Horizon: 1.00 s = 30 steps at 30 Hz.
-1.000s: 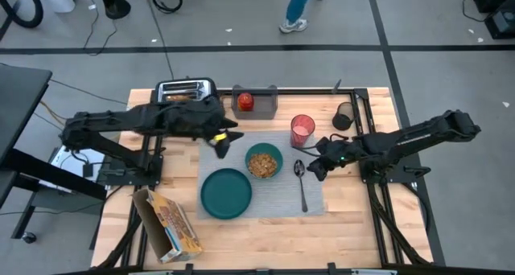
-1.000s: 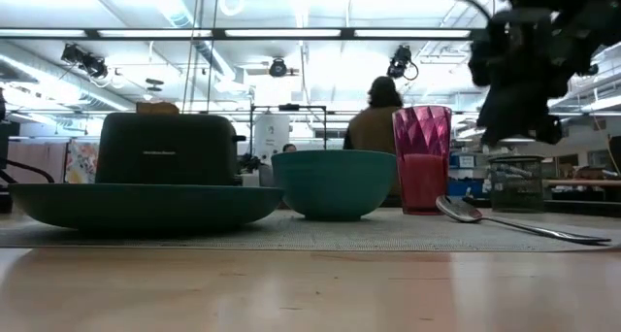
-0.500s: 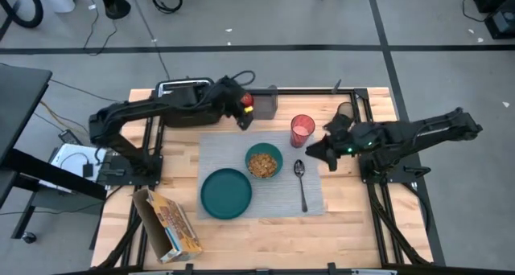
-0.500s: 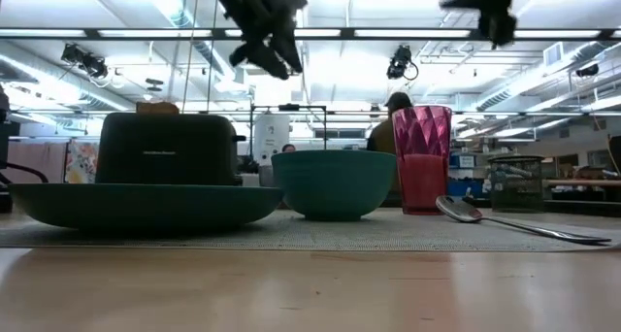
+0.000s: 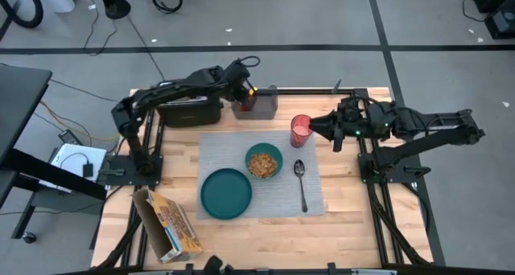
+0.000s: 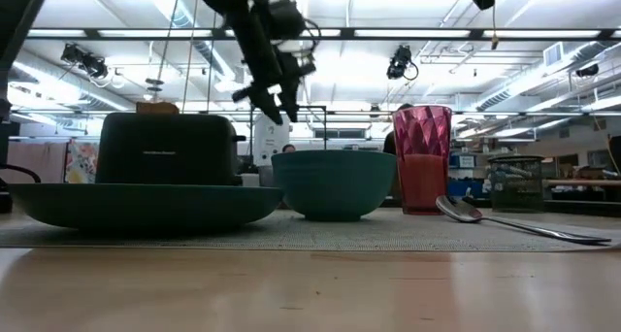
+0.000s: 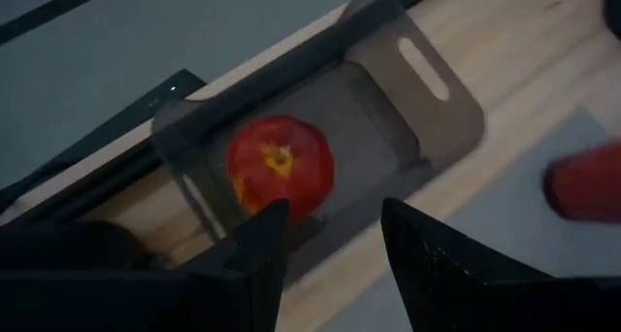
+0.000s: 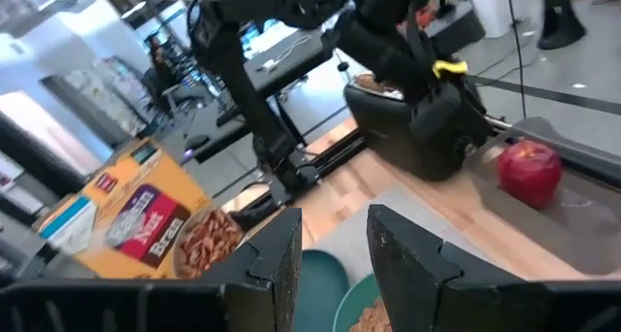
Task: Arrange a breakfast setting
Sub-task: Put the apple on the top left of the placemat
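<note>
A small red fruit (image 7: 279,167) rests in a grey tray (image 7: 408,109) at the table's far edge. My left gripper (image 7: 330,237) hovers open just above and in front of it, pointing steeply down (image 5: 244,98). On the grey placemat (image 5: 314,199) sit a teal plate (image 5: 226,193), a teal bowl (image 5: 263,161) with cereal, a translucent red cup (image 5: 301,129) and a metal spoon (image 5: 302,182). My right gripper (image 5: 314,128) hangs high beside the cup, near level, open and holding nothing (image 8: 330,245).
A black toaster (image 5: 189,108) stands left of the tray, partly under my left arm. An open cereal box (image 5: 169,223) lies near the front left corner. A mesh container (image 6: 514,182) stands at the far right. The placemat's near right part holds the spoon.
My left gripper has swung from above the placemat beside the bowl toward the table's far edge and has come down over the tray with the fruit. My right gripper has risen from beside the spoon, tipped up toward level, and drifted toward the far edge next to the cup.
</note>
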### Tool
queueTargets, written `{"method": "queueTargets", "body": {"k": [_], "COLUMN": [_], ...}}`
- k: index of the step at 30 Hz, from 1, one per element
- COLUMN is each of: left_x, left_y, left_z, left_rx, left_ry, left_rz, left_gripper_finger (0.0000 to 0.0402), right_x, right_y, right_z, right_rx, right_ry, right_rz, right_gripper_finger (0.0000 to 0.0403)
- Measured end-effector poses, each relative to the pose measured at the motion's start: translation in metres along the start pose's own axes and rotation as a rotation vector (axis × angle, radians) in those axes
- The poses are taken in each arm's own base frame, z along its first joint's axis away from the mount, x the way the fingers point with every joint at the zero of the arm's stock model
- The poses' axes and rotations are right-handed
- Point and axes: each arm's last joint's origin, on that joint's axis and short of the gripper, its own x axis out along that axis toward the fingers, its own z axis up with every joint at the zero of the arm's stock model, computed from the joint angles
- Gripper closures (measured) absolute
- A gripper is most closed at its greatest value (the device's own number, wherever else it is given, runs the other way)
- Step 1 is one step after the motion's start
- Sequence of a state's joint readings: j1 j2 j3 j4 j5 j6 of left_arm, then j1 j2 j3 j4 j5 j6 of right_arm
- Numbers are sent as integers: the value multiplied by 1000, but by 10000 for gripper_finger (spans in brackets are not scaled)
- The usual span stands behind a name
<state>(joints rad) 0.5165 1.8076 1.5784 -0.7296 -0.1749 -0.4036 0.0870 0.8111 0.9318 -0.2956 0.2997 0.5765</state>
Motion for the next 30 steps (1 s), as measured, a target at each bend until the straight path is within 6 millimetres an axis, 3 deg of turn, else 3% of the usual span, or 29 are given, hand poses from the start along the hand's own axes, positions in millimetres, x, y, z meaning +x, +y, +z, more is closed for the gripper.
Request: {"method": "queueTargets", "body": {"k": [8, 19, 24, 30], "left_x": [49, 76, 79, 79], "left_y": [15, 12, 7, 7], "left_z": [-1, -2, -2, -1], "left_rx": [-51, -39, -31, -58], "left_ry": [54, 23, -2, -26], "left_rz": [69, 99, 92, 109], "left_gripper_finger": [230, 230, 231, 270], "right_x": [11, 32, 38, 40], "right_y": [-3, -4, -3, -3], "right_z": [4, 1, 0, -1], "right_rx": [70, 172, 203, 203], "right_ry": [-61, -63, -57, -53], "right_rz": [-57, -65, -54, -54], "right_gripper_finger": [275, 275, 275, 275]}}
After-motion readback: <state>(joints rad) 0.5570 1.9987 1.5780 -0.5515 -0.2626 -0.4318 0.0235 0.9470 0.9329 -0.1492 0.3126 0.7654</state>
